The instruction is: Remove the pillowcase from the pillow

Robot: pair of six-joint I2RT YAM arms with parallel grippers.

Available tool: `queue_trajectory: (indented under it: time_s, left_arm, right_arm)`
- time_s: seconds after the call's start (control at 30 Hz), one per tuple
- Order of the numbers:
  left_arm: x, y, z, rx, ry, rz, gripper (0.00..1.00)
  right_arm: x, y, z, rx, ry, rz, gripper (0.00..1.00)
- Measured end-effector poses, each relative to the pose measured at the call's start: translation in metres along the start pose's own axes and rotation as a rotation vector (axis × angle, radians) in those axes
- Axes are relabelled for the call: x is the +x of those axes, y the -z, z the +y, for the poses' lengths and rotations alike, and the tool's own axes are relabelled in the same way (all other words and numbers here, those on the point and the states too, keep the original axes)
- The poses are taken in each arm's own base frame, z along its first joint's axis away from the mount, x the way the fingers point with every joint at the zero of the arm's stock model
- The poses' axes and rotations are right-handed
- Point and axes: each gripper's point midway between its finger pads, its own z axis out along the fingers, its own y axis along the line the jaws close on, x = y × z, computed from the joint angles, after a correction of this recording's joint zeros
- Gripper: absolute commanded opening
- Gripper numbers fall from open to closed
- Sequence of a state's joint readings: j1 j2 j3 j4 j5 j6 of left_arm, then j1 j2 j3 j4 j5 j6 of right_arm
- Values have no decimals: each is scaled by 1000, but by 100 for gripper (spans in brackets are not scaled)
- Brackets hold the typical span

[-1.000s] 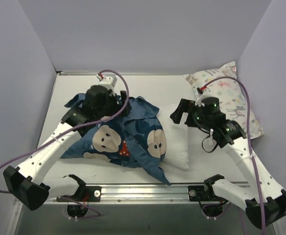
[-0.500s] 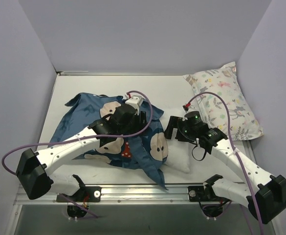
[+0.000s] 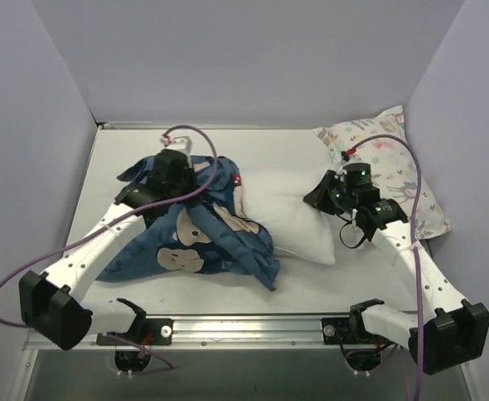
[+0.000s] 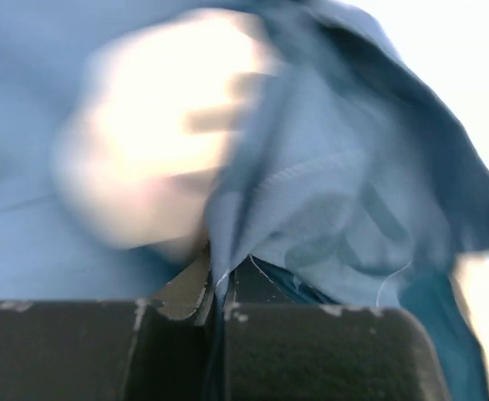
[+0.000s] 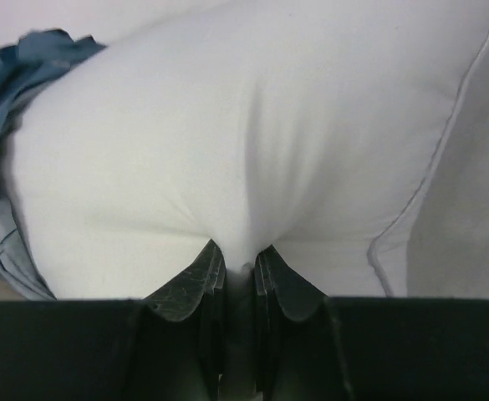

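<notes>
Pillowcase [image 3: 198, 238] lies bunched up on the left, over the left end of the pillow [image 3: 292, 213]. L gripper [image 4: 219, 280] pinches its blue cloth tight. R gripper [image 5: 236, 261] pinches the pillow's right edge tight. Patterned pillow [image 3: 390, 167] lies at far right.

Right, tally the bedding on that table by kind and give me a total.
Pillows: 2, the plain white pillow and the patterned pillow
Pillowcases: 1, the navy pillowcase
Total: 3
</notes>
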State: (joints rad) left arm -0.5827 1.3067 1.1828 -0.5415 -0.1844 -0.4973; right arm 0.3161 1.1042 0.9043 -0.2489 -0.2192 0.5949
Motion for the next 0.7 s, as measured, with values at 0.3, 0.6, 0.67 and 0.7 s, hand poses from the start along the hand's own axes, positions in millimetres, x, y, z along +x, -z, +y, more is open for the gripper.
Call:
queue_trajectory:
  time_s: [0.3, 0.6, 0.67, 0.7]
  left_arm:
    - [-21, 32, 144, -204, 326, -52, 0]
    - [18, 29, 115, -96, 276, 21, 0]
    - [24, 25, 100, -82, 225, 27, 0]
    - [26, 23, 95, -80, 205, 26, 0]
  right_arm:
    - [-60, 28, 12, -85, -67, -53, 0]
    - [-32, 1, -9, 43, 4, 57, 55]
    - [-31, 2, -12, 104, 67, 45, 78]
    - [-33, 4, -10, 123, 105, 34, 82]
